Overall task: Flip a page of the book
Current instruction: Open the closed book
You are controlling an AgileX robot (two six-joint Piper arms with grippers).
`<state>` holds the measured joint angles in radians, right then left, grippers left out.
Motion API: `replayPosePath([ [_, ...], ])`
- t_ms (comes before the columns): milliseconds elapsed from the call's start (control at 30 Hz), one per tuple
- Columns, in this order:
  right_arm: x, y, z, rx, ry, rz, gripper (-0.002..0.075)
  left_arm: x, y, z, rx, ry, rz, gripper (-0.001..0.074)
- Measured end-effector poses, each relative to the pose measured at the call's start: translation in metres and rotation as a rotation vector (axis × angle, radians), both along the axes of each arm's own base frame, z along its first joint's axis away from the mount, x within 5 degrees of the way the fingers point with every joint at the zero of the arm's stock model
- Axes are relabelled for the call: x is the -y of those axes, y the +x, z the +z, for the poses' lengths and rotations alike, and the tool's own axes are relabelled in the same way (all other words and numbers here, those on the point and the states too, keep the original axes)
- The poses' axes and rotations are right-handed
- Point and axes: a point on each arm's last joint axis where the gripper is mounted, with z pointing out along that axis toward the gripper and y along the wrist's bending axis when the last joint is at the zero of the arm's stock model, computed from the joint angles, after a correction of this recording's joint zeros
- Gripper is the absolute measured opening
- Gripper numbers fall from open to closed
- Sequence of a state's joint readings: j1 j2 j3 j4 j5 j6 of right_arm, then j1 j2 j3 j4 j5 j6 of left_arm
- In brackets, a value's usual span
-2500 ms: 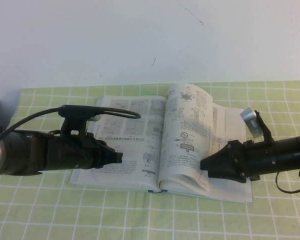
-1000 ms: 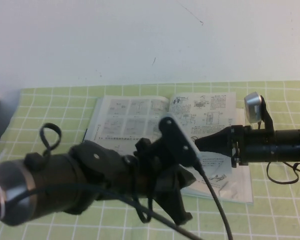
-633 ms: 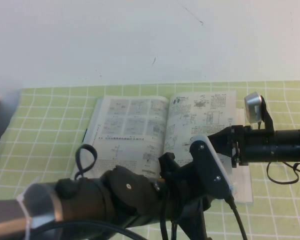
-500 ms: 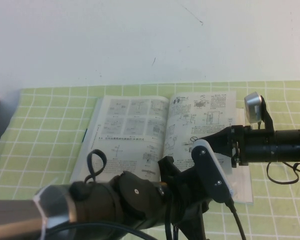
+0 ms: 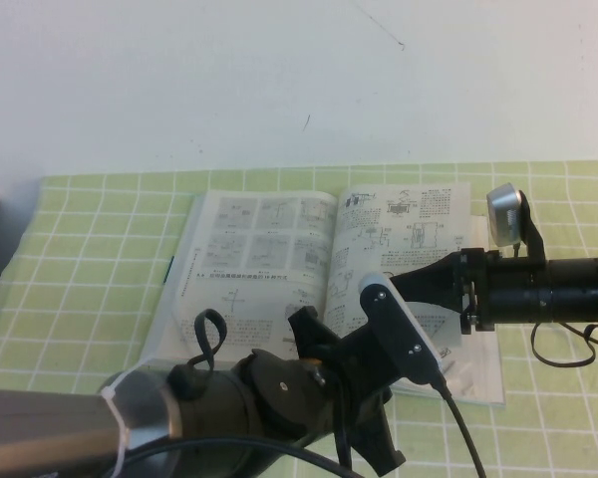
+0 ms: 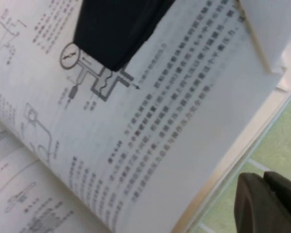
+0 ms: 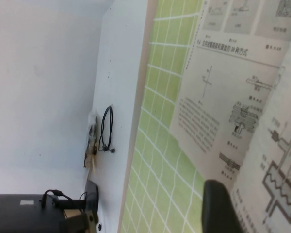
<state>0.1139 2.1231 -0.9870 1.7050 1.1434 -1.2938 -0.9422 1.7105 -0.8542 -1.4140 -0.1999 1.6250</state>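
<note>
The book [image 5: 259, 259] lies open on the green checked cloth, white pages with diagrams facing up. My right gripper [image 5: 395, 282] points left, its tip on the right-hand page [image 5: 409, 224], next to a gauge diagram [image 6: 70, 55]. In the left wrist view that tip [image 6: 114, 39] looks closed into one wedge. In the right wrist view one finger [image 7: 218, 204] lies against the page's edge, and the page bulges a little. My left gripper [image 6: 269, 204] is shut and empty over the cloth, just off the book's front edge. In the high view it shows at the end of its own arm [image 5: 279, 398].
The left arm and its wrist camera [image 5: 399, 334] fill the front of the high view and cover the book's front edge. A white wall [image 5: 279, 80] stands close behind the book. The checked cloth [image 5: 80, 249] spreads to both sides.
The page that stood upright 2.5 s ago now lies over to the right. The left arm has swung from the left page round to the book's front. The right gripper has stayed almost still for the last second.
</note>
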Motion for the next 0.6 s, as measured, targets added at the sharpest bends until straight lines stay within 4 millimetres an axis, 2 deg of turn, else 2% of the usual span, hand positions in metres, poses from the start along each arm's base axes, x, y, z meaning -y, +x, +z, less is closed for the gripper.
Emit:
replayPosePath([
  [100, 0.000, 0.000, 0.000, -0.002, 0.000, 0.000, 0.0335, 0.001, -0.001, 0.000, -0.011, -0.007, -0.003, -0.0003],
  [133, -0.010, -0.004, 0.000, -0.026, 0.006, 0.021, 0.0335, 0.001, -0.001, 0.000, -0.011, -0.007, -0.003, -0.0003],
  [167, -0.010, -0.004, 0.000, -0.026, 0.006, 0.021, 0.0335, 0.002, -0.003, -0.001, -0.062, -0.050, 0.021, -0.0004],
  [367, -0.010, -0.004, 0.000, -0.026, 0.006, 0.021, 0.0335, 0.002, -0.003, -0.001, -0.062, -0.050, 0.021, -0.0004],
  [400, -0.022, 0.002, 0.008, 0.001, 0.016, 0.048, 0.0335, 0.002, -0.003, -0.001, -0.062, -0.050, 0.021, -0.0004],
  [433, -0.022, 0.002, 0.008, 0.001, 0.016, 0.048, 0.0335, 0.006, 0.013, 0.006, 0.008, -0.070, 0.134, -0.0004],
  [600, -0.022, 0.002, 0.008, -0.001, 0.016, 0.047, 0.0335, 0.006, 0.013, 0.006, 0.011, -0.069, 0.137, -0.0004],
])
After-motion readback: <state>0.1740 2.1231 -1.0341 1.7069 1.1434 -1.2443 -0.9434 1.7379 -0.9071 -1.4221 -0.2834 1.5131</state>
